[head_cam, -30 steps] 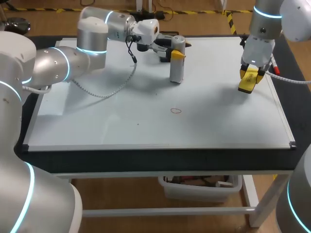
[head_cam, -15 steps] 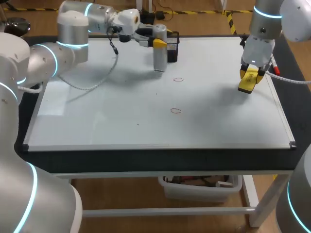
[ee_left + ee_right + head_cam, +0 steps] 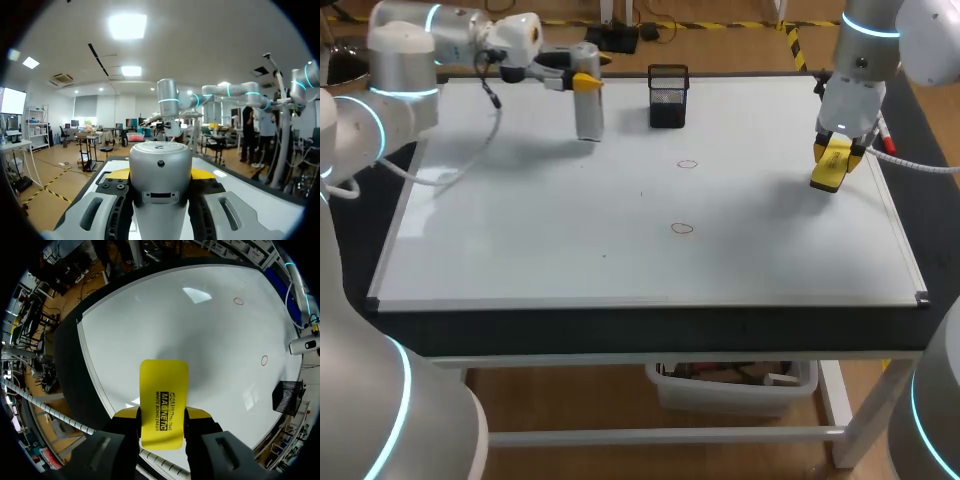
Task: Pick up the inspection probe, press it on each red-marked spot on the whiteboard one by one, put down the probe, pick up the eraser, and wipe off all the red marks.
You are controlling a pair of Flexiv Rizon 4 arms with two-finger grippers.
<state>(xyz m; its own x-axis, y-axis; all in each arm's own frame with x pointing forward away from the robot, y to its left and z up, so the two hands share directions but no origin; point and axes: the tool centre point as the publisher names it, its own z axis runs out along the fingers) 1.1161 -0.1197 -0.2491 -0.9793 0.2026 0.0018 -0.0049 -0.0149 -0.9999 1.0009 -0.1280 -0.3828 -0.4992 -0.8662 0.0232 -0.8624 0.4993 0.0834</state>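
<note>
Silver probe (image 3: pixel 588 112) between left fingers (image 3: pixel 587 83)

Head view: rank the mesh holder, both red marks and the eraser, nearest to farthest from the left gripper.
From the left gripper, holding the probe:
1. Black mesh holder, just to its right.
2. Upper red mark, mid-board.
3. Lower red mark, nearer the front edge.
4. Yellow eraser, in the right gripper, far right.

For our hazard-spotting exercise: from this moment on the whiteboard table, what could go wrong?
The tall probe, upright in the left gripper, could topple once released, or hit the mesh holder beside it.
The eraser in the right gripper might miss one of the two small red marks, which lie apart.
</note>
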